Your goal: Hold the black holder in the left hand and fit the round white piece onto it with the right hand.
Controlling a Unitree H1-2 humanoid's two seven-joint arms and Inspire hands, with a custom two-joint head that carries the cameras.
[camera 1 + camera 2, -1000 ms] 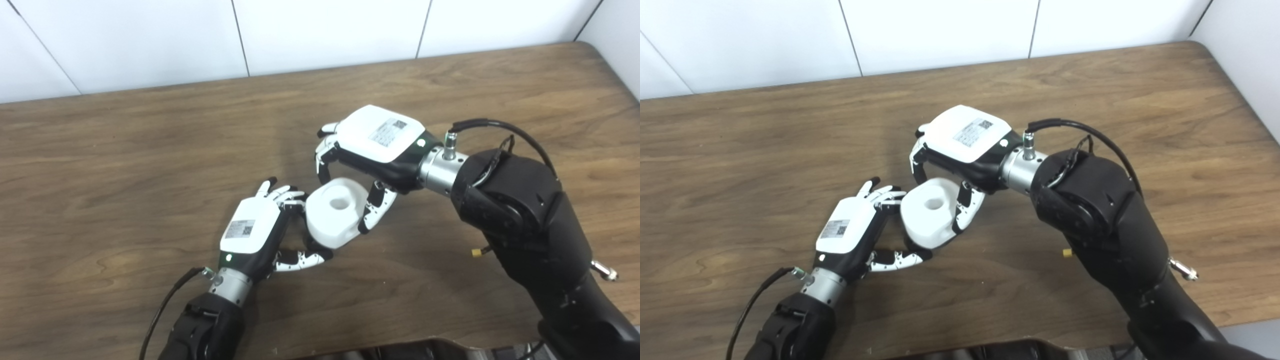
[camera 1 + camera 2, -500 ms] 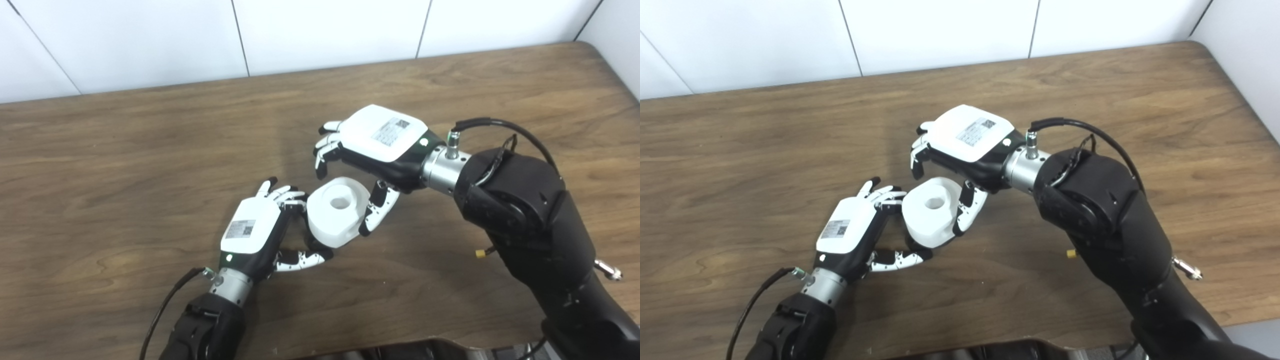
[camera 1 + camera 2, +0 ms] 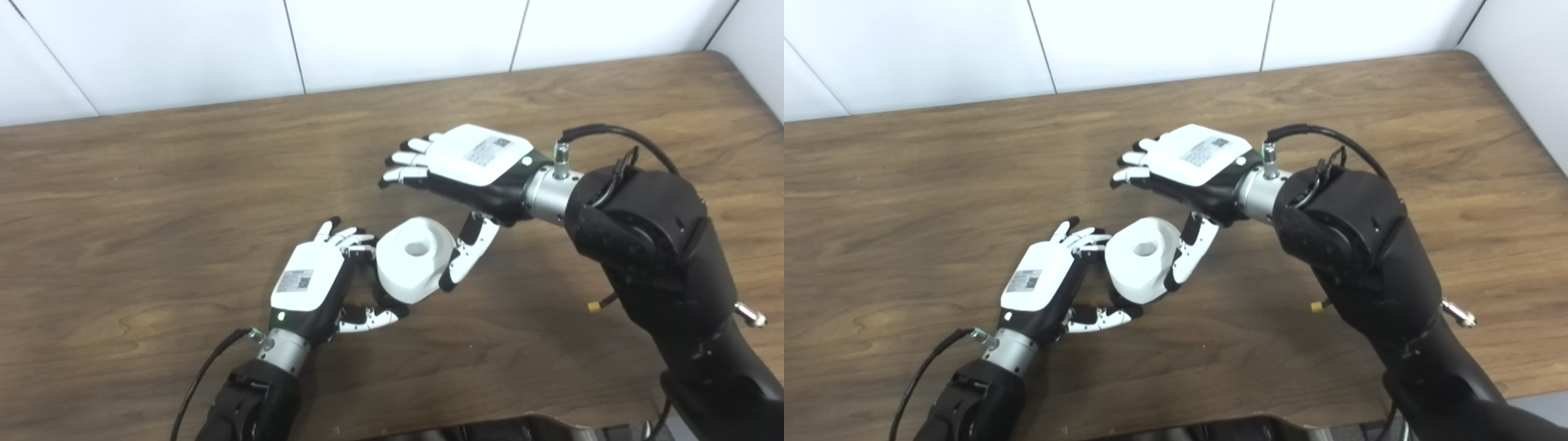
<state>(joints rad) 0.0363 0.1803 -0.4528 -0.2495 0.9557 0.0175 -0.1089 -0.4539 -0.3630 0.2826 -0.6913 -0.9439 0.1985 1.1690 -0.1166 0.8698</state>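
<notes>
— Right hand (image 3: 474,168) first?
— Spread, fingers (image 3: 411,160) stretched flat toward the left, holding nothing; thumb (image 3: 460,260) hanging down just beside the right flank of the round white piece (image 3: 411,257), contact not clear.

— And the left hand (image 3: 318,285)?
— Curled around the near left side of the white piece, fingertips against its left edge, thumb under its near edge. Closed on something dark beneath the piece, presumably the black holder (image 3: 386,300), mostly hidden; only a dark sliver showing below the white rim.

— Position of the white piece?
— Near the table's middle, tilted, central hole (image 3: 417,248) facing up, seated between both hands, above the wood.

— Room for moving?
— Wide bare wood to the left, far and right of the hands. Far edge of the table (image 3: 1335,79) running along the wall; rounded far right corner close to the side wall. Near edge partly covered by the dark arms.

— Any writing?
— A grey sticker with a square code on the back of each hand; text too small to read. A green light near each wrist.

— Surface and room?
— Dark brown wood grain, matte. White wall panels (image 3: 398,37) with thin dark seams behind. Black cable (image 3: 612,138) looping over the right wrist, another trailing from the left wrist.
</notes>
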